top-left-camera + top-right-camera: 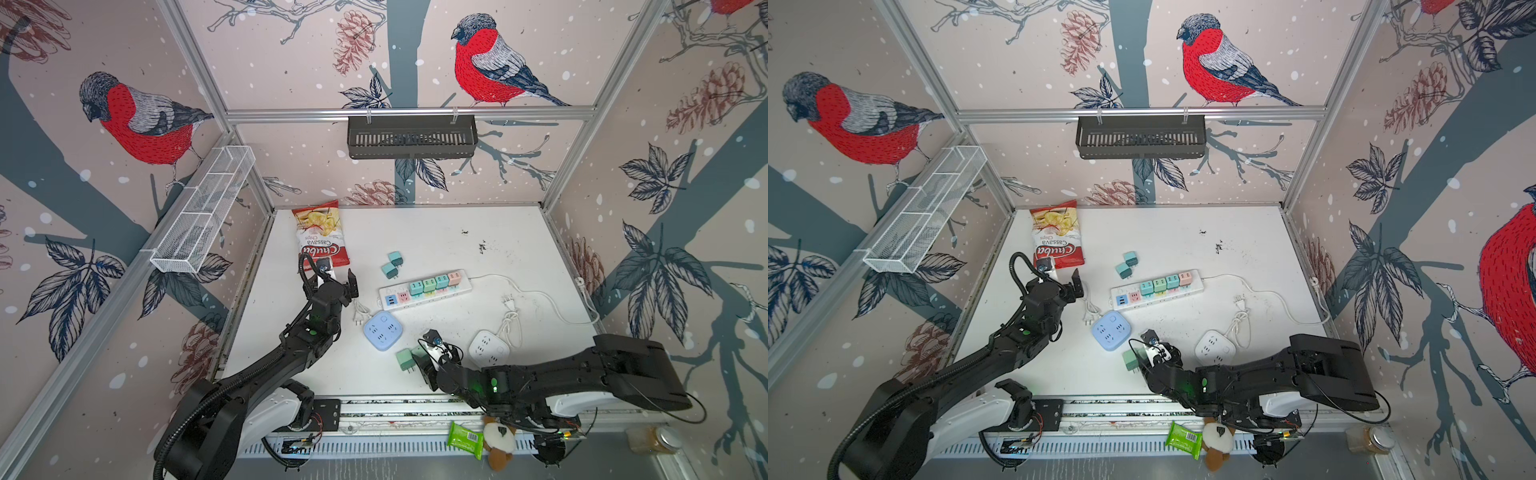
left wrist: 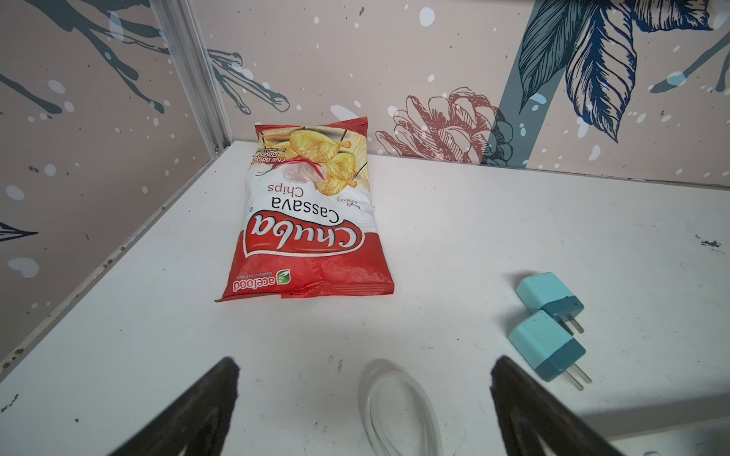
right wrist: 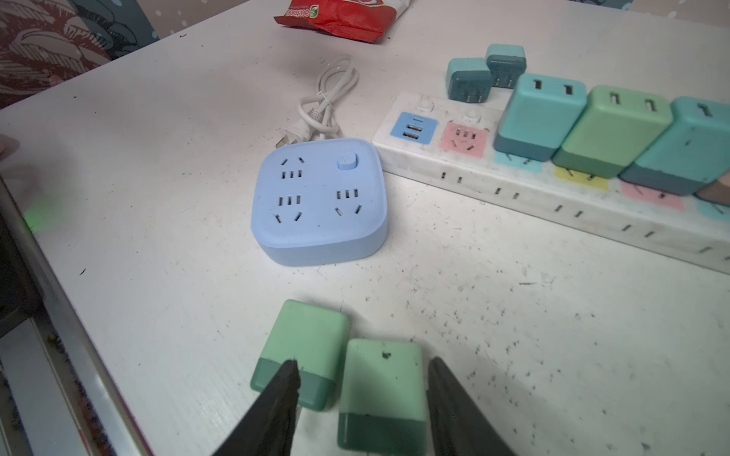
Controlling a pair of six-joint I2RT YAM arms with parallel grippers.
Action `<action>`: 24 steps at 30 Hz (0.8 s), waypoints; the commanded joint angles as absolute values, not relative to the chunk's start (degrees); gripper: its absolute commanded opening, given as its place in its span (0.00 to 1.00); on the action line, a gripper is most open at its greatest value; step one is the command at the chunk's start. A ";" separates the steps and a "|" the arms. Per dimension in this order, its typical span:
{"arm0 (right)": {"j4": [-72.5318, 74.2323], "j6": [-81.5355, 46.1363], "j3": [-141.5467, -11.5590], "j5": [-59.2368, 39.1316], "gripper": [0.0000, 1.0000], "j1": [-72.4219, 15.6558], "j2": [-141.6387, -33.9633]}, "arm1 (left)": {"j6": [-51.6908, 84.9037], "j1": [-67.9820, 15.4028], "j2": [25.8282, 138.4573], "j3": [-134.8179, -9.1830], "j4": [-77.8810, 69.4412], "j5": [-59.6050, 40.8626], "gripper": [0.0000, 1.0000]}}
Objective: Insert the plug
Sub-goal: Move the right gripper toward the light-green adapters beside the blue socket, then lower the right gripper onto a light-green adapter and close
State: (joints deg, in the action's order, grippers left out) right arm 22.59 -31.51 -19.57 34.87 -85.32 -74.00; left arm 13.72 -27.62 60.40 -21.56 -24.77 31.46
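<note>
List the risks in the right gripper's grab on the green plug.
1. On the right gripper, one of the fingers overlaps the neighbouring green plug, so closing may shove or pinch it together with the target plug.
2. The target plug lies flat, prongs out of sight; it may reach the blue socket block misaligned.

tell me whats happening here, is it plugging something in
The right gripper is down with its jaws either side of one green plug, which lies flat beside a second green plug; a gap shows on one side, so it is not gripped yet. The left gripper hangs open and empty near the chips bag. The white power strip already holds four plugs; the blue socket block has none.
</note>
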 commanded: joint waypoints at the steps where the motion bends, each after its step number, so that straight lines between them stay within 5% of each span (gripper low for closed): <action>1: 23.13 -32.90 -18.19 34.71 0.52 -84.52 -73.38 | 14.24 -27.56 60.64 -22.23 -24.92 31.29 0.99; 24: 30.04 -32.35 -16.93 26.62 0.60 -80.56 -81.10 | 14.46 -27.60 61.80 -23.13 -24.18 31.39 0.99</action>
State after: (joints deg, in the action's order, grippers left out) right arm 28.42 -31.70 -16.56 27.16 -80.93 -80.31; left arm 13.74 -27.62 61.80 -22.65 -23.49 31.48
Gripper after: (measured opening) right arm 0.597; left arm 0.990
